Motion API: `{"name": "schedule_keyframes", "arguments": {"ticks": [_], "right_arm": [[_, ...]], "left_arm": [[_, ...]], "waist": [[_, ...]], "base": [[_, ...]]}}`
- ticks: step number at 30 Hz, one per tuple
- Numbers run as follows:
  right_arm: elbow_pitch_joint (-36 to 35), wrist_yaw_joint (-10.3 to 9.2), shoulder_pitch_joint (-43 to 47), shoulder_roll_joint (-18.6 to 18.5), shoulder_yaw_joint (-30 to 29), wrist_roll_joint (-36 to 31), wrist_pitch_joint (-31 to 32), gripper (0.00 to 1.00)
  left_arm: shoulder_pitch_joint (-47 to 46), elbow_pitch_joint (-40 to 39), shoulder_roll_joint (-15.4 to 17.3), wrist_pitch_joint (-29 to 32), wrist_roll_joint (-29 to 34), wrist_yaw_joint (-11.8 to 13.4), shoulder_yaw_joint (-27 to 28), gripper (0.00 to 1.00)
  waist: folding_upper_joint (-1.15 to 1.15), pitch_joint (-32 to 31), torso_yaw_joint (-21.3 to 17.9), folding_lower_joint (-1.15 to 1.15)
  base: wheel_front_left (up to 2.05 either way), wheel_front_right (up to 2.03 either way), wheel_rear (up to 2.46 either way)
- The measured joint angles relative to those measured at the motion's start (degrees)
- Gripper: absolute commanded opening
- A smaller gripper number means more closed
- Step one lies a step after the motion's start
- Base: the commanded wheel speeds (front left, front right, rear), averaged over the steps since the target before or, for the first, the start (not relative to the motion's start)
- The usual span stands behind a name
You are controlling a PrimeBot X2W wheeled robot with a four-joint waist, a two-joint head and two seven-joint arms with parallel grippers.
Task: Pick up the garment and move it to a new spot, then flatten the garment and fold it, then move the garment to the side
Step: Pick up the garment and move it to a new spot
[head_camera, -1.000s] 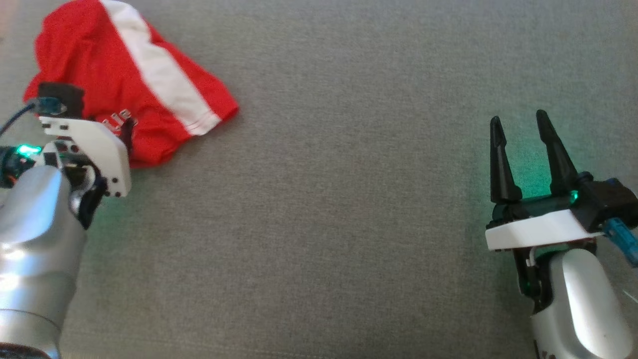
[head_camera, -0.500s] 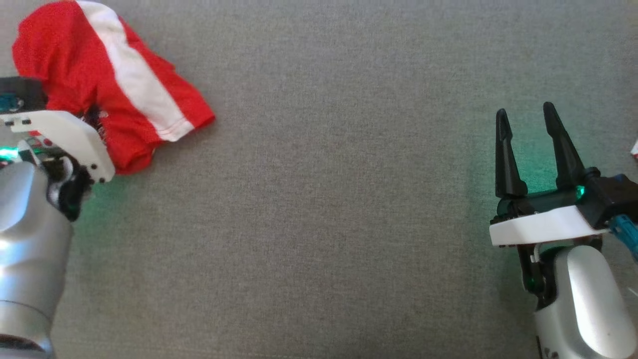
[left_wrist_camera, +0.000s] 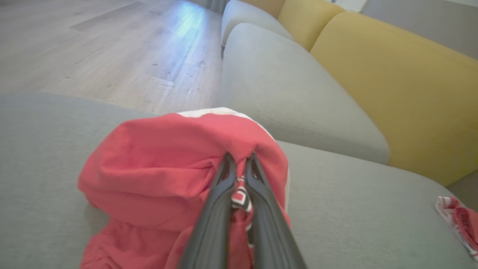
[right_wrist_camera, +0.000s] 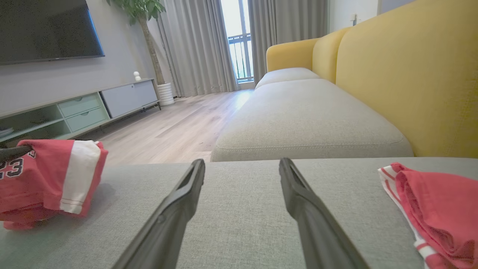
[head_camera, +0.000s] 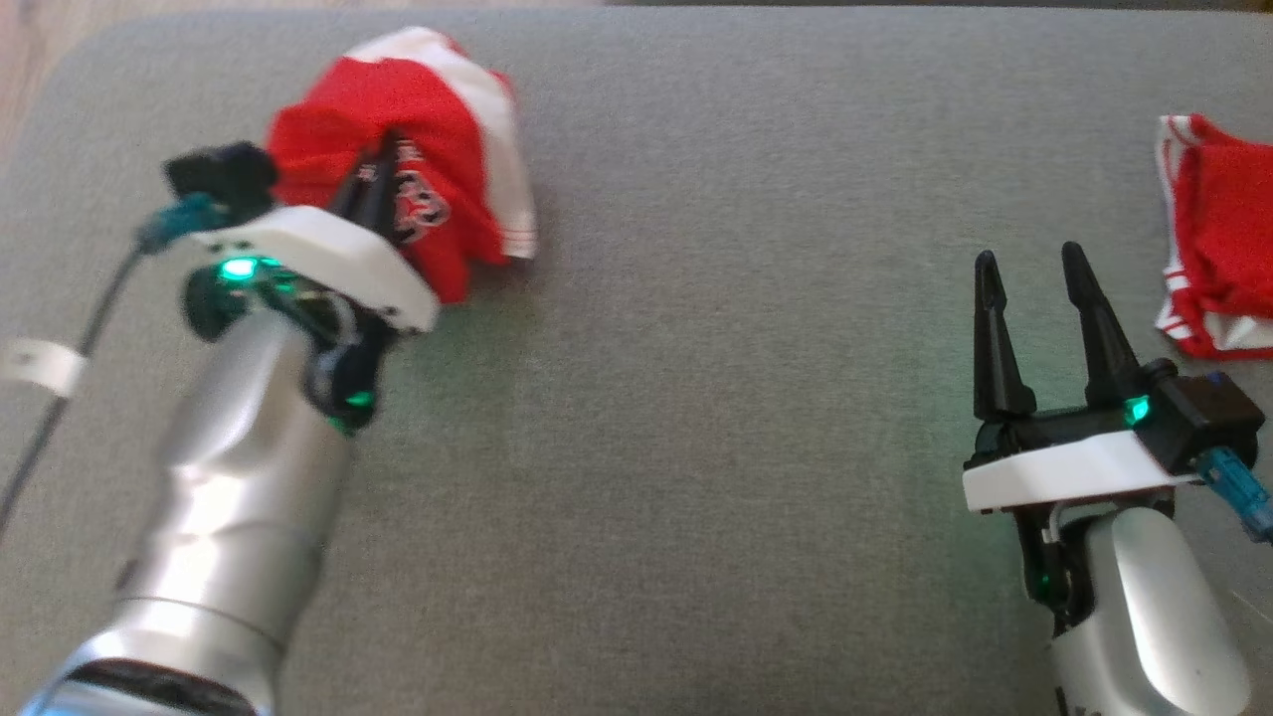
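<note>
The garment [head_camera: 418,129] is a red piece with a white stripe and printed lettering, bunched at the far left of the grey cushion [head_camera: 696,447]. My left gripper [head_camera: 383,164] is shut on a fold of it, and the cloth hangs lifted around the fingers. In the left wrist view the gripper [left_wrist_camera: 239,164] pinches the red cloth [left_wrist_camera: 160,164] between both tips. The right wrist view shows the same garment [right_wrist_camera: 48,175] at the far left. My right gripper [head_camera: 1029,268] stands open at the lower right with nothing between its fingers [right_wrist_camera: 179,209].
A second red and white garment [head_camera: 1218,268] lies folded at the cushion's right edge, close beside my right gripper, also in the right wrist view [right_wrist_camera: 433,209]. A yellow sofa back [right_wrist_camera: 407,74] rises behind the cushion. Wooden floor [left_wrist_camera: 93,48] lies beyond the left edge.
My left gripper has shut on the garment and raised it into a bunch. The head view has shifted, bringing the second garment in at the right. The right gripper stays open.
</note>
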Motion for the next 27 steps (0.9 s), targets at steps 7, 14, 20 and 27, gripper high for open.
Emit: {"name": "schedule_keyframes", "arguments": {"ticks": [7, 14, 20, 27], "right_arm": [[2.24, 0.0, 0.75, 0.0, 1.62, 1.6, -1.04, 1.0], [3.61, 0.0, 0.75, 0.0, 2.44, 2.71, -1.56, 1.0], [4.65, 0.0, 0.72, 0.0, 2.88, 2.96, -1.6, 1.0], [4.76, 0.0, 0.73, 0.01, 1.58, 2.93, -1.6, 1.0]], "left_arm": [[0.34, -4.2, -6.09, -2.78, 1.07, 3.47, -3.96, 0.0], [0.25, -9.05, -6.8, -4.95, -1.64, 7.2, -8.05, 0.0], [-1.51, -13.52, -6.93, -7.22, -5.46, 13.07, -18.03, 1.0], [-1.57, -9.82, -6.8, -11.77, -5.56, 14.45, -19.68, 1.0]], "waist": [[0.0, -1.84, -3.48, 0.0], [0.0, -2.27, -6.65, 0.0], [0.0, -2.11, -8.57, 0.0], [0.0, -2.59, -7.73, 0.01]], "base": [[0.0, 0.0, 0.0], [0.0, 0.0, 0.0], [0.0, 0.0, 0.0], [0.0, 0.0, 0.0]]}}
